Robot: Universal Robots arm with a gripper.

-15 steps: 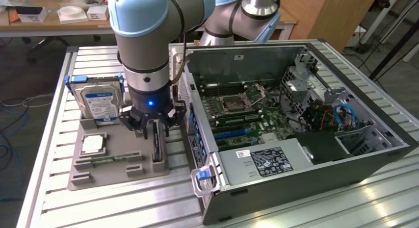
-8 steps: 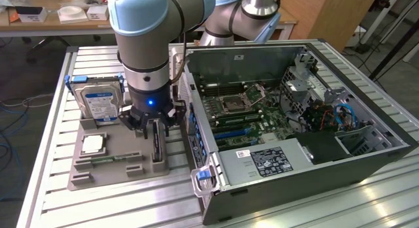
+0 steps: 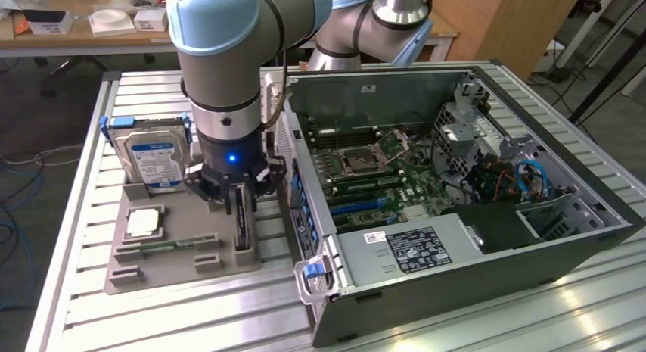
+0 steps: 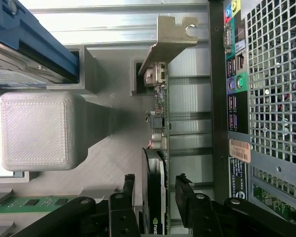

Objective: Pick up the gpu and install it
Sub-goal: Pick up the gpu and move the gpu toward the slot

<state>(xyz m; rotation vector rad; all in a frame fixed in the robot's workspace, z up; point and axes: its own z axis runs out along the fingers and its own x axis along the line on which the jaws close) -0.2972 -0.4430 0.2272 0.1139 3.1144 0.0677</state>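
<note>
Gpu (image 4: 159, 126) was a green, slightly glossy circuit board with a bare silver metal bracket (image 4: 167, 37). Holder tray (image 4: 108, 163) was grey matt plastic, finely ridged. Surface (image 3: 151, 322) was ribbed bare aluminium, brushed and reflective. Computer case (image 3: 485, 269) was dark matt sheet metal with a perforated grille. End effector (image 4: 155, 178) was black, matt.

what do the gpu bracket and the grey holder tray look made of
gpu bracket: looks like thin sheet metal, dull silver, bent at the end with a cut notch.
grey holder tray: probably 3d-printed plastic, matte, with fine layer lines across its block.
</note>
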